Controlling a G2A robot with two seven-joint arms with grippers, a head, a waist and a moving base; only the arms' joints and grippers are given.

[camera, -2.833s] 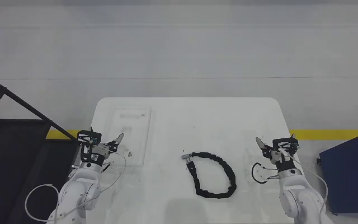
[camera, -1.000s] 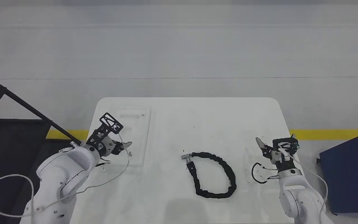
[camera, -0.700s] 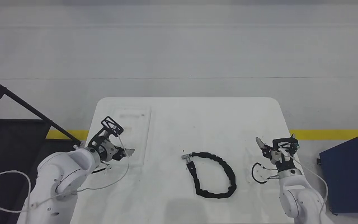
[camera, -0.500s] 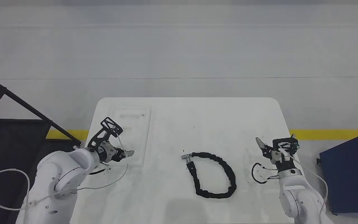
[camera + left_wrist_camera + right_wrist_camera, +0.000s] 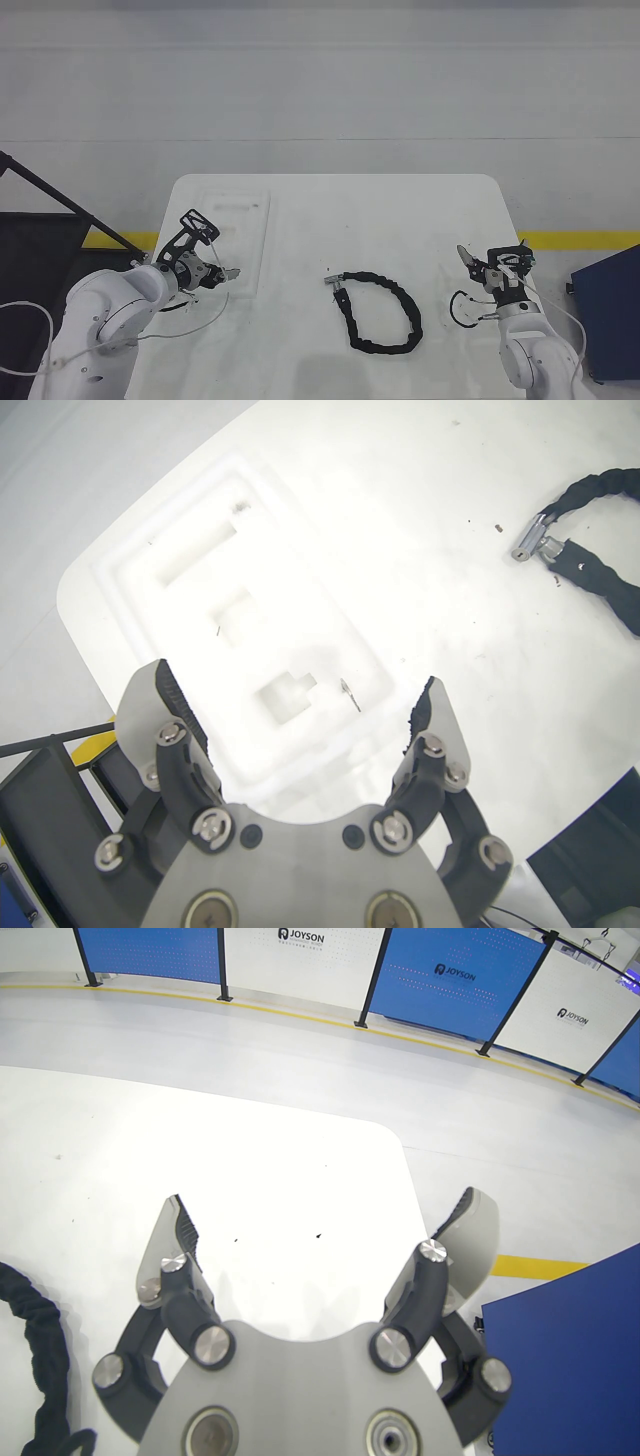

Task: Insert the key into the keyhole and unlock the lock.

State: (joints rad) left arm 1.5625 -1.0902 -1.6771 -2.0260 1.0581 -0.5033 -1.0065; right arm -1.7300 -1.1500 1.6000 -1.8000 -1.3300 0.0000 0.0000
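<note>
A small silver key [image 5: 350, 694] lies on the white foam tray [image 5: 310, 610], beside a square recess near the tray's corner. My left gripper [image 5: 300, 700] hovers open well above that corner, and the key sits between its fingers and closer to one pad. In the top view the left gripper [image 5: 222, 272] is over the foam tray's [image 5: 236, 232] near part. The black chain lock [image 5: 385, 312] lies curled at mid-table, its metal lock cylinder [image 5: 530, 543] showing the keyhole end. My right gripper [image 5: 322, 1205] rests open and empty near the table's right edge [image 5: 492, 252].
The foam tray has several shallow recesses [image 5: 195, 552]. A black frame and a yellow floor line [image 5: 105, 238] lie off the table's left side. A blue cabinet [image 5: 606, 310] stands off the right side. A loose black cable loop [image 5: 458, 308] lies by the right arm.
The left arm has swung in from the table's left edge to the tray's near corner and turned its gripper over the key. It is still moving. The right arm has not moved.
</note>
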